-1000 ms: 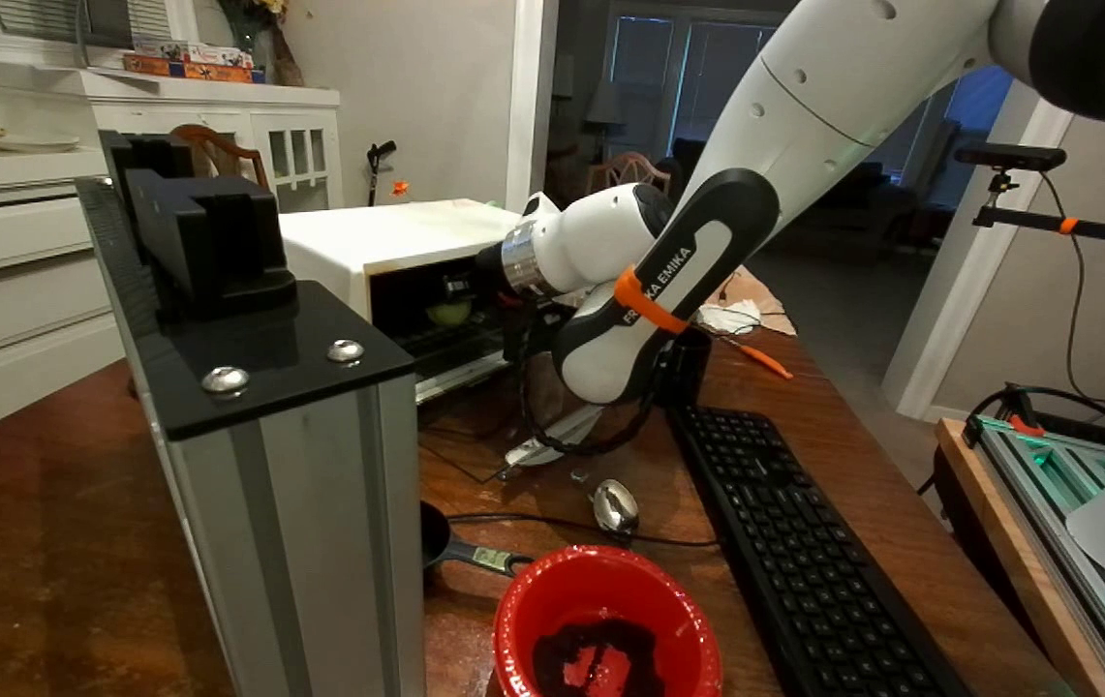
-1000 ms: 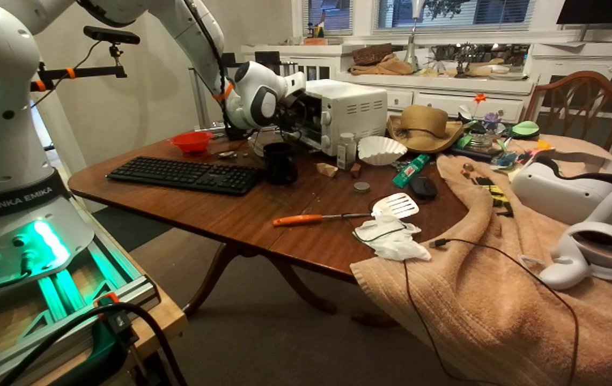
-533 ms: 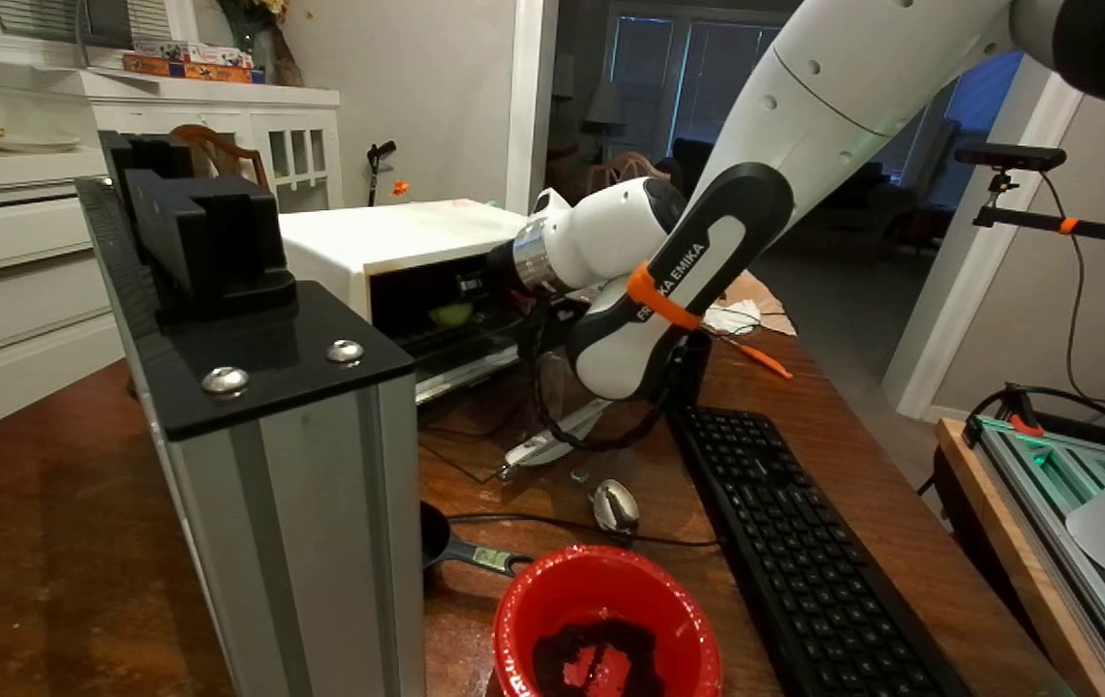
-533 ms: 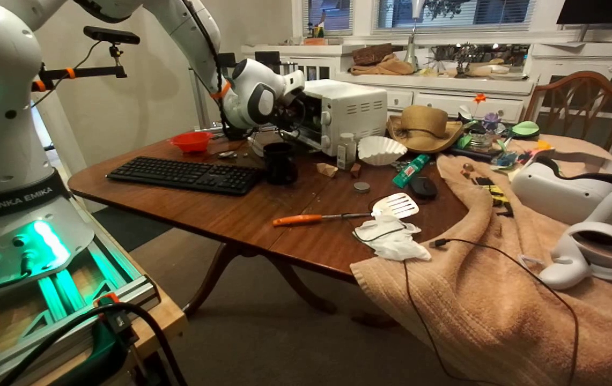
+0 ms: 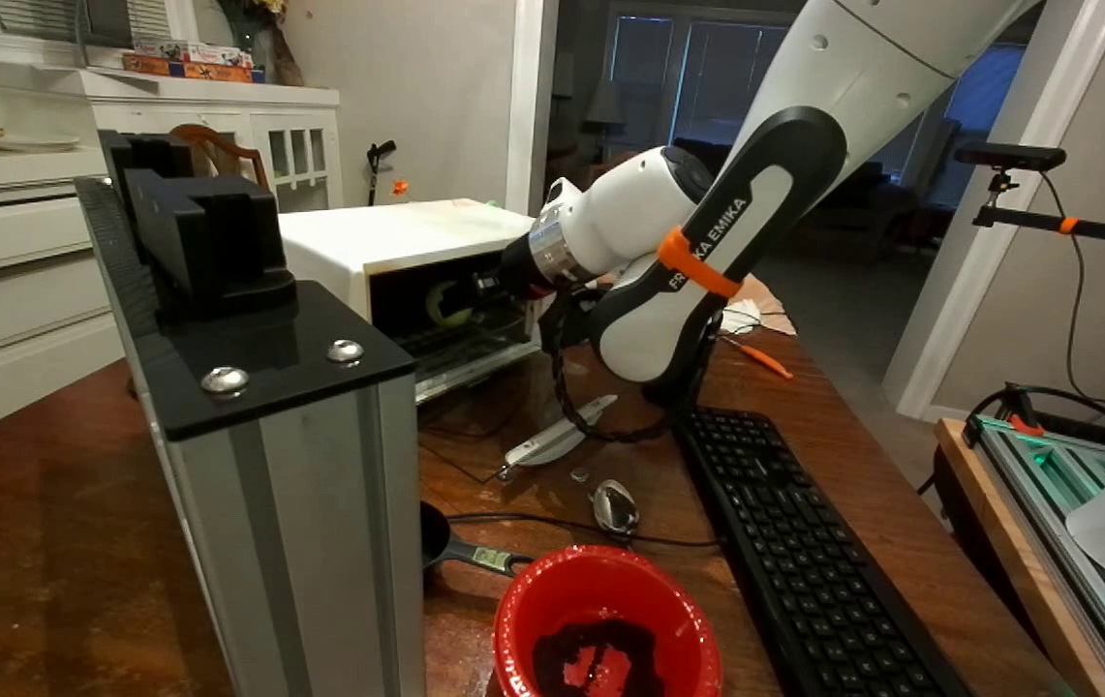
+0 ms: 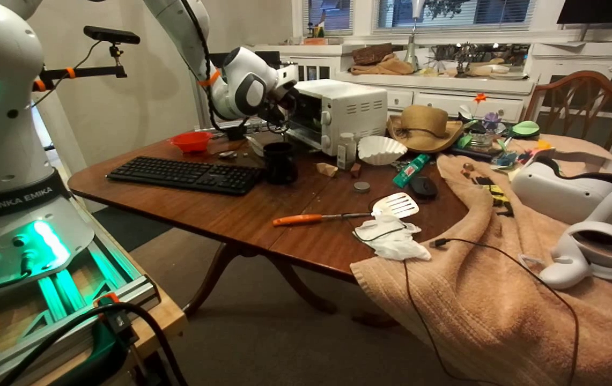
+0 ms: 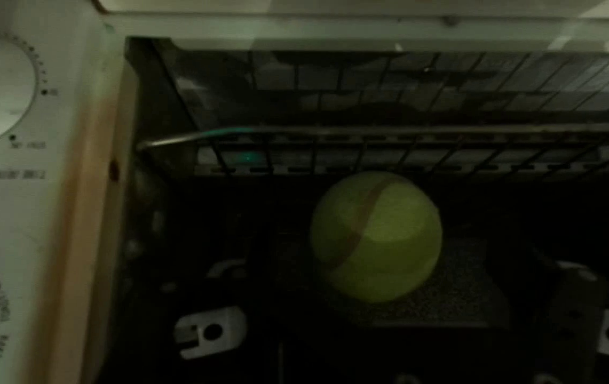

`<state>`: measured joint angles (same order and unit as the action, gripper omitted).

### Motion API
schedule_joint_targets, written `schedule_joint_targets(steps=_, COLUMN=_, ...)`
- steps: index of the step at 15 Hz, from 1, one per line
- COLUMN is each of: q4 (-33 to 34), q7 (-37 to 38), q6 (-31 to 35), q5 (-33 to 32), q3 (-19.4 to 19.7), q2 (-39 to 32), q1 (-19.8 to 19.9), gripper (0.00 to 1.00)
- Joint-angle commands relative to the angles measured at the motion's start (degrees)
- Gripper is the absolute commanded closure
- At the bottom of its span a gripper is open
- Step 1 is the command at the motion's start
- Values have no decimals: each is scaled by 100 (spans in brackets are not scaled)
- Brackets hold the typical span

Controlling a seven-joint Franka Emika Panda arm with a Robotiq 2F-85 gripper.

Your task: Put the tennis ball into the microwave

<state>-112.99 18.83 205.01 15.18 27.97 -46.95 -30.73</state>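
The ball (image 7: 376, 234) is in the microwave (image 6: 362, 115), inside its dark cavity. Seen from the wrist it is a full round, its yellow-green dulled by the poor light in there. A reddish-brown seam slants across its face from upper right to lower left (that view stands upside down, to judge by the lettering beside the knobs (image 7: 0, 93)). Just right of the seam lies a paler patch; the lower part is a deeper green. In an exterior view only a pale curve of the ball shows, the rest hidden behind the dark fingers (image 5: 486, 285). The gripper (image 7: 400, 288) is spread wide, its visible finger parts standing well apart from the ball, one to each side. A wire rack (image 7: 379, 129) crosses the cavity near the ball; whether the two touch I cannot tell.
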Motion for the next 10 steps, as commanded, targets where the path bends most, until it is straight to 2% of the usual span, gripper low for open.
schedule_joint_targets(steps=1, q4=-483, q7=-93, q6=-558, q5=-84, q3=-10, q2=580, q1=-125, gripper=0)
schedule_joint_targets(steps=8, q4=-917, q7=-227, q6=-1424, q5=-56, q3=85, q2=1205, q1=-345, gripper=0)
schedule_joint_targets(steps=10, q4=-1087, q7=-295, q6=-1706, q5=-36, q3=260, q2=1462, q1=-542, gripper=0)
